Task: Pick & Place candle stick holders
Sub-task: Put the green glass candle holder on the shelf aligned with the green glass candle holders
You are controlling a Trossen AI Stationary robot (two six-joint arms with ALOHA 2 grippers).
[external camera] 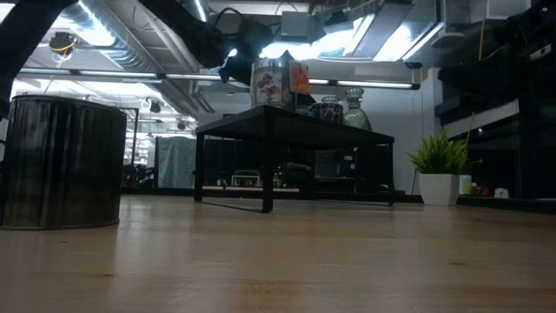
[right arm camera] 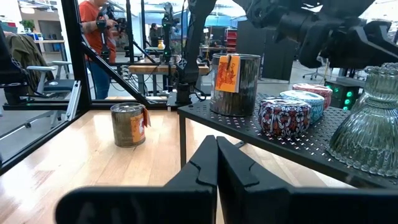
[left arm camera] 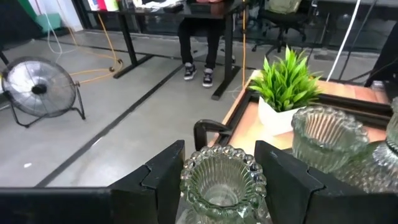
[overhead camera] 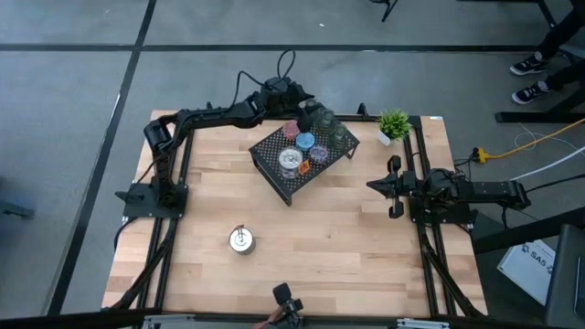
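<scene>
Reaching over the far edge of the black mesh rack [overhead camera: 302,157], my left end effector [overhead camera: 309,108] has its two fingers [left arm camera: 163,177] spread on either side of a ribbed olive-green glass holder [left arm camera: 222,182]; whether they press on the glass I cannot tell. A second ribbed glass holder [left arm camera: 326,135] stands just beside it on the rack, and the small potted plant [overhead camera: 394,125] sits beyond, near the far right corner of the surface [overhead camera: 320,238]. Crowded on the rack near the glass ones are the pink cup [overhead camera: 291,131], the blue cup [overhead camera: 304,141], the purple cup [overhead camera: 319,153] and a shiny silver holder [overhead camera: 290,161]. Another silver holder [overhead camera: 241,239] stands alone on the wood, well apart from the rack, toward the near edge. My right end effector [overhead camera: 373,185] waits clenched and empty at the right side of the surface, pointing toward the rack. A person's legs and shoes [left arm camera: 198,46] show by a desk on the floor beyond.
</scene>
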